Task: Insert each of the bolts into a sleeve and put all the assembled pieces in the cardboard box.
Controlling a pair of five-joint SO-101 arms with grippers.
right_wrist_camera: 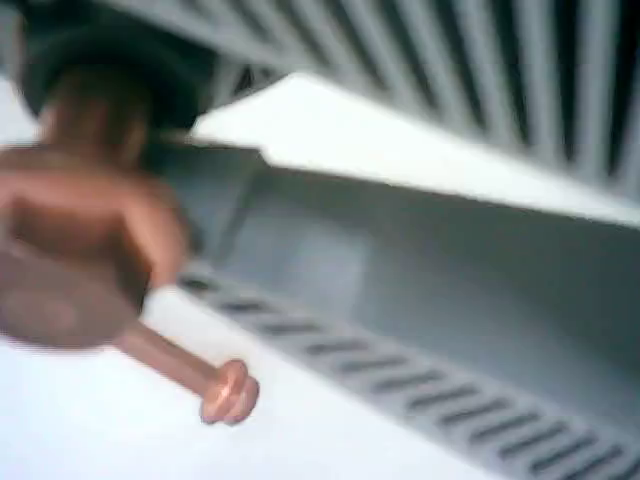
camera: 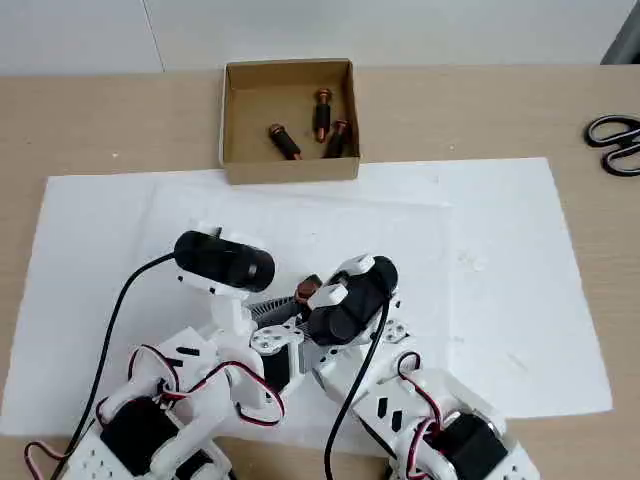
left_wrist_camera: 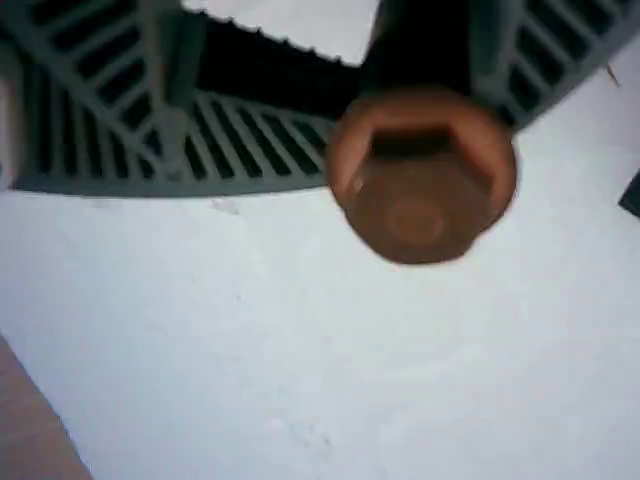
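Both arms are drawn in together low over the white sheet [camera: 480, 290], and the left tool [camera: 288, 303] and right tool [camera: 322, 296] meet nose to nose there, which is how one arm can steady a part while the other works on it. The copper bolt [camera: 303, 291] sits right at that meeting point. In the left wrist view its hex head faces the camera, with a black sleeve [left_wrist_camera: 420, 45] directly behind it. Grey ribbed fingers [left_wrist_camera: 160, 90] stand apart on either side of the sleeve, so the left tool looks open around the sleeve, not gripping it. In the right wrist view the bolt head is large and blurred, with a thin copper shank running to a rounded tip [right_wrist_camera: 230, 392]. Whether the right tool has hold of anything I cannot tell. The cardboard box [camera: 290, 170] lies beyond the sheet on the worktop [camera: 100, 120] with three assembled pieces [camera: 284, 141] already inside, so this is probably the last one. Scissors [camera: 615, 142] lie at the far edge, well apart from the work
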